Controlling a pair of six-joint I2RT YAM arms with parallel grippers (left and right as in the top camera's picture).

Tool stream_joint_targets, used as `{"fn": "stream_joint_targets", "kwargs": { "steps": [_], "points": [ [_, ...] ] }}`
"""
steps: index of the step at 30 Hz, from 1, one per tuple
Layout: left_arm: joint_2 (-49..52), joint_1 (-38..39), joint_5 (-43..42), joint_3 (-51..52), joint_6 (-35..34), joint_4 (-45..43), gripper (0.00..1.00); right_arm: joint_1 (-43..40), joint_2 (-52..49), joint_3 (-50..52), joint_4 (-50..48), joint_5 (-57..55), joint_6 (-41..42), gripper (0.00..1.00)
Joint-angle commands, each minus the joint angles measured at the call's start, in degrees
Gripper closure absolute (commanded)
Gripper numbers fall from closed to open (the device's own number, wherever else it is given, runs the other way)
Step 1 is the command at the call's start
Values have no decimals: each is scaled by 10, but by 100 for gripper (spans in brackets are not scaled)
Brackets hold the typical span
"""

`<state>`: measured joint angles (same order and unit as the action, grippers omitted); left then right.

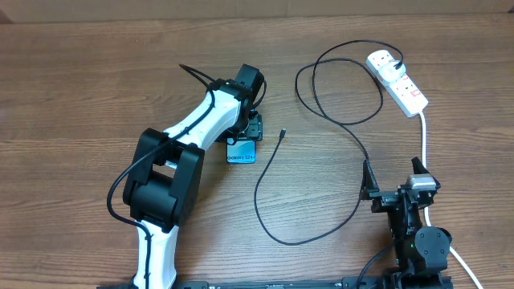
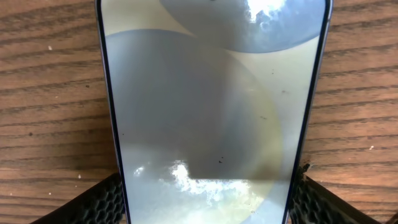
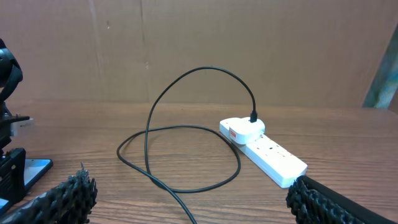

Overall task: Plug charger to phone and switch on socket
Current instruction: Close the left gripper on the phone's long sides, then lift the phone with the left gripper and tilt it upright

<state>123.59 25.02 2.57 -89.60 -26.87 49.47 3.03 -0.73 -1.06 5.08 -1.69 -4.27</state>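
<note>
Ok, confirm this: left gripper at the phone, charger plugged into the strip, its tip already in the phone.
Wrong on the tip: the overhead view shows the charger tip lying on the table, apart from the phone. The rest holds: left gripper at the phone, charger plugged into the strip.

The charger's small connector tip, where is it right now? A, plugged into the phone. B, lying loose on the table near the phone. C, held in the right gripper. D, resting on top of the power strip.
B. In the overhead view the charger's connector tip lies on the bare wood of the table, with a clear gap between it and the phone.
</note>
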Motion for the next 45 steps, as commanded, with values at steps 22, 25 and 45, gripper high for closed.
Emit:
{"fn": "stream_joint_targets", "kwargs": {
  "steps": [22,25,45],
  "points": [
    [17,-4,-42,-74,-4,102,34,-3,3,6,-4,1,-1,0],
    [17,-4,-73,-93,-4,121,34,-3,3,6,-4,1,-1,0],
    [17,-107,-621,-118,-2,144,36,-3,3,6,-4,1,-1,0]
  ]
}}
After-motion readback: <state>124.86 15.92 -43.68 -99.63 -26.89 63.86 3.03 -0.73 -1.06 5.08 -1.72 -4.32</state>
